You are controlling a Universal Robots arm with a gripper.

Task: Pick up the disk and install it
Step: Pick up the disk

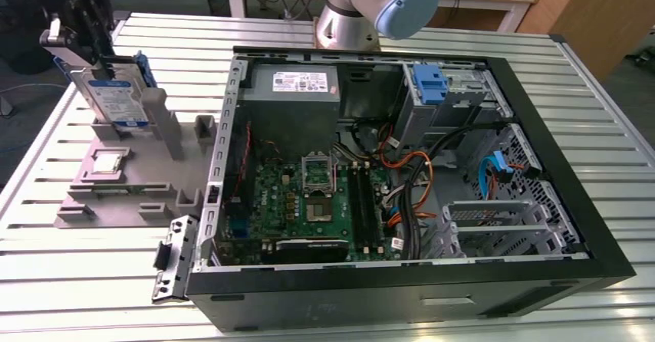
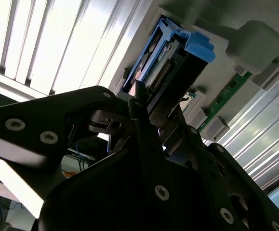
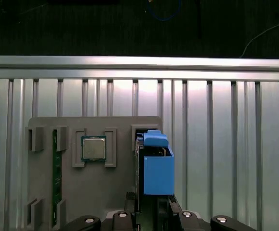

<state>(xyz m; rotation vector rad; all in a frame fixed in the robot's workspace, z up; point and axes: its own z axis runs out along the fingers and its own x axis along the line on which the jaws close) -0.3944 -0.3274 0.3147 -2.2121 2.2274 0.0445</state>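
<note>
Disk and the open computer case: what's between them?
In the exterior view, the grey holder's upright posts stand between the disk and the computer case.

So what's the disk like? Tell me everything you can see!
The disk is a flat silver metal rectangle with a blue and white label, framed by a bright blue plastic bracket. It stands upright on its edge in a slot of the grey holder, at the exterior view's left, outside the computer case. The tool is at its top edge.
</note>
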